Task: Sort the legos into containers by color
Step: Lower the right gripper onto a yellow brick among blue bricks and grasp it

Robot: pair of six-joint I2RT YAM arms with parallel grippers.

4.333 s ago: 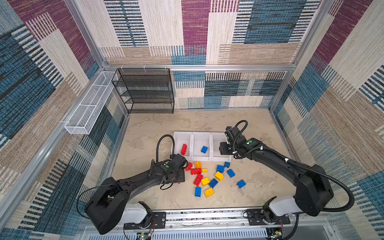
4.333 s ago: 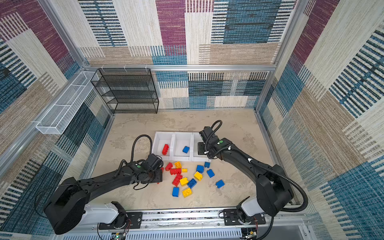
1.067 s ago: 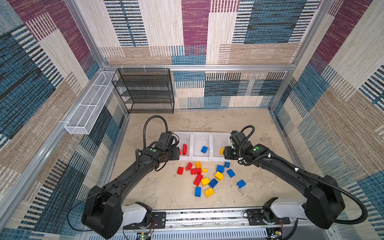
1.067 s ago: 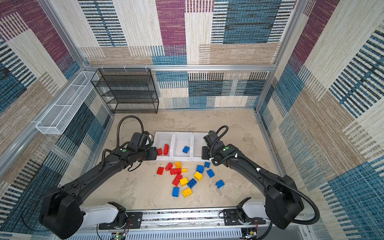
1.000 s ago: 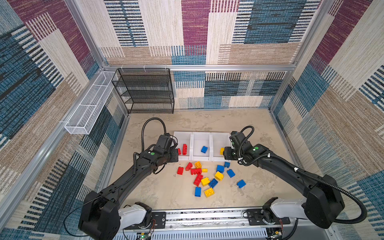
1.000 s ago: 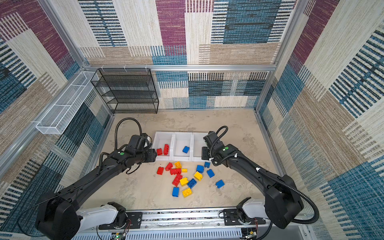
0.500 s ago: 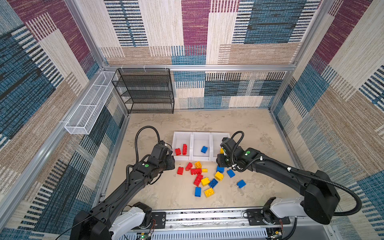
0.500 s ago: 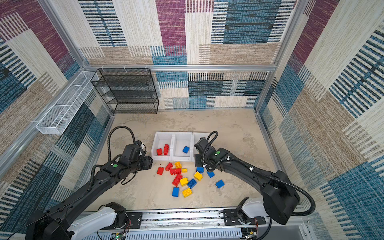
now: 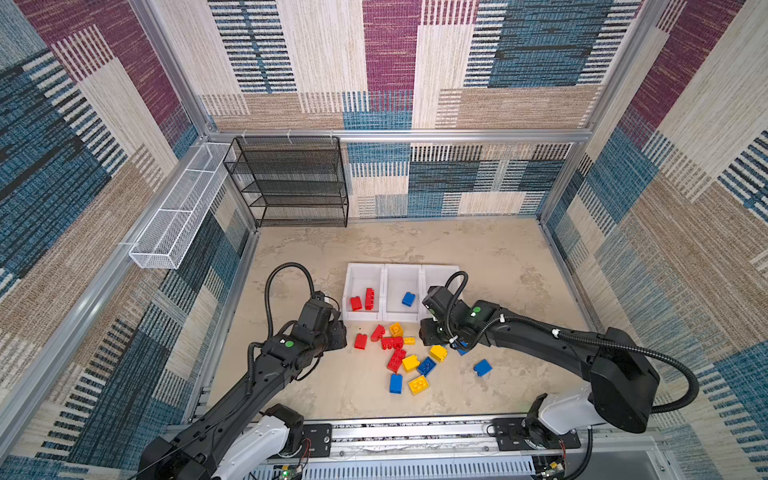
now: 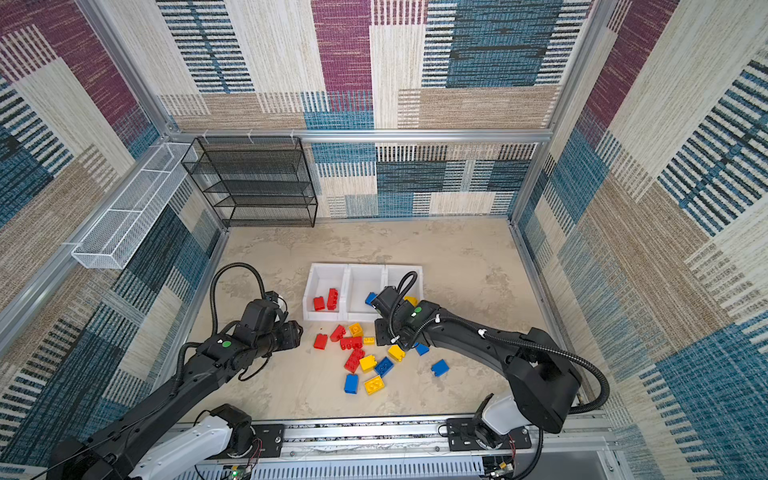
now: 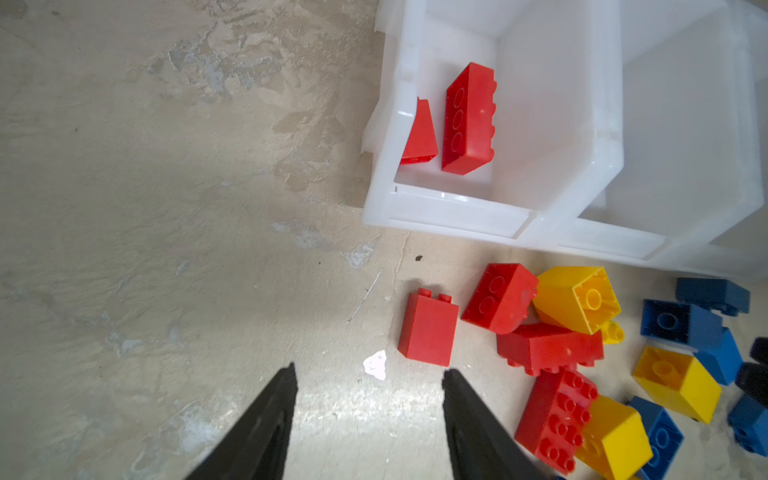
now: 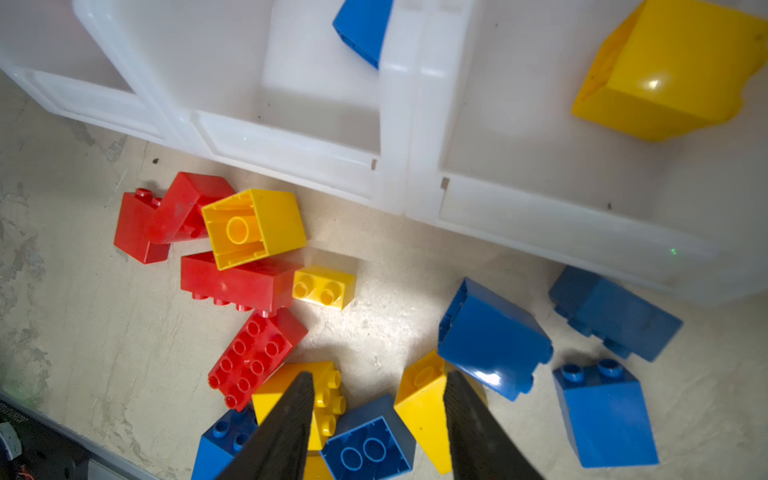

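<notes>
The containers [image 9: 401, 266] are three joined white bins in both top views. The left bin holds two red legos [image 9: 362, 300], the middle one a blue lego [image 9: 408, 299], the right one a yellow lego [image 12: 665, 70]. Several loose red, yellow and blue legos [image 9: 399, 353] lie in a pile in front of the bins. My left gripper [image 11: 369, 372] is open and empty, low over bare table just left of a red brick [image 11: 428, 328]. Over the pile, my right gripper [image 12: 379, 376] is open, with yellow and blue bricks beneath its fingers.
A black mesh rack [image 9: 291, 183] stands at the back left. A long white wire basket [image 9: 178, 216] hangs on the left wall. One blue brick [image 9: 482, 367] lies apart at the right of the pile. The arm rail [image 9: 395, 432] runs along the front.
Both grippers have drawn back from the bins to the loose pile. Since the earliest frames a second red brick lies in the left bin and a yellow one in the right bin.
</notes>
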